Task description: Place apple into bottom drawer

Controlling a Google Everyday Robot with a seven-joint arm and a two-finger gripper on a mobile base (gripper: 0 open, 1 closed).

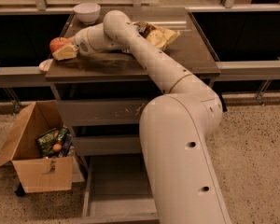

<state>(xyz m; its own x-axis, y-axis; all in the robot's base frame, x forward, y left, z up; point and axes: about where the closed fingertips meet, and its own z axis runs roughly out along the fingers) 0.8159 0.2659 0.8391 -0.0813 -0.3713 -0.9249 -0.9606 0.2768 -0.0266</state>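
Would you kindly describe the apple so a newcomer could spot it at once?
Find the dark table above the drawers and follow it to its left edge, where the gripper reaches. The apple lies there beside the gripper: round and red, unlike the white bowl behind it and the crinkled yellow bag farther right.

arm: one white arm (154,64), stretched way out from bottom right up to the upper left
lower link: fat segment (182,162) filling the foreground, standing pretty much upright
elbow: sharp bend at the top (115,20), last stretch doubling back down-left
wrist: (91,38) tilted down and to the left
gripper: (64,53) at the far left tip of the reach, pointing left, held low
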